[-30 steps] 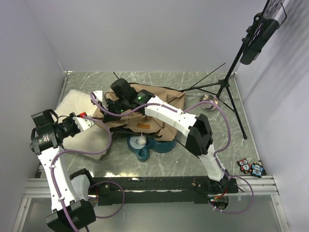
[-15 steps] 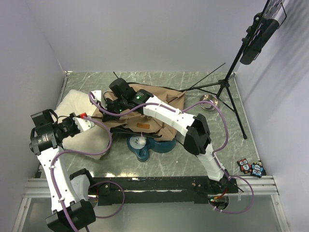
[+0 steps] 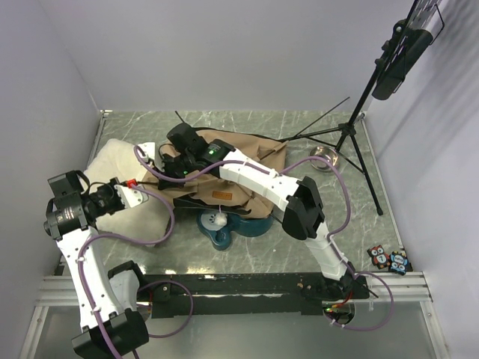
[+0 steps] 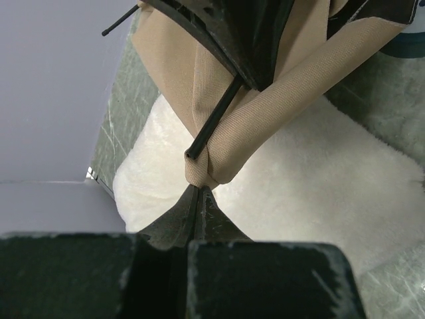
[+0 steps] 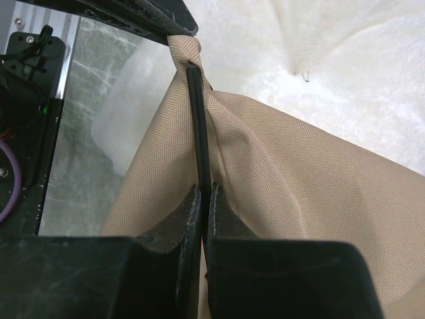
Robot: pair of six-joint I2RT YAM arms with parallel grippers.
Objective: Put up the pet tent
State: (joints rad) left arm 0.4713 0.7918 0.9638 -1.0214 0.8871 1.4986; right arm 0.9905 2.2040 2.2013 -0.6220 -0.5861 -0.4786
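Note:
The pet tent [image 3: 232, 179] lies collapsed as tan fabric in the middle of the table, partly over the cream pillow [image 3: 112, 161]. My left gripper [image 4: 197, 189] is shut on the tip of a tan fabric corner [image 4: 202, 174], where a thin dark pole [image 4: 216, 119] enters the pocket. My right gripper [image 5: 206, 194] is shut on that same dark pole [image 5: 196, 113], a short way back from the corner, with tan fabric [image 5: 292, 186] on both sides. From above, both grippers [image 3: 150, 176] meet at the tent's left edge. A white pompom [image 3: 218, 218] shows below the fabric.
A teal base [image 3: 228, 228] sits in front of the tent. A black tripod [image 3: 352, 127] stands at the right with a metal bowl [image 3: 323, 158] by its legs. Two small owl figures [image 3: 389, 259] lie near the right front edge. Walls enclose left, back and right.
My right gripper has shifted slightly left with the pole. My left wrist has stayed about where it was, still holding the fabric corner.

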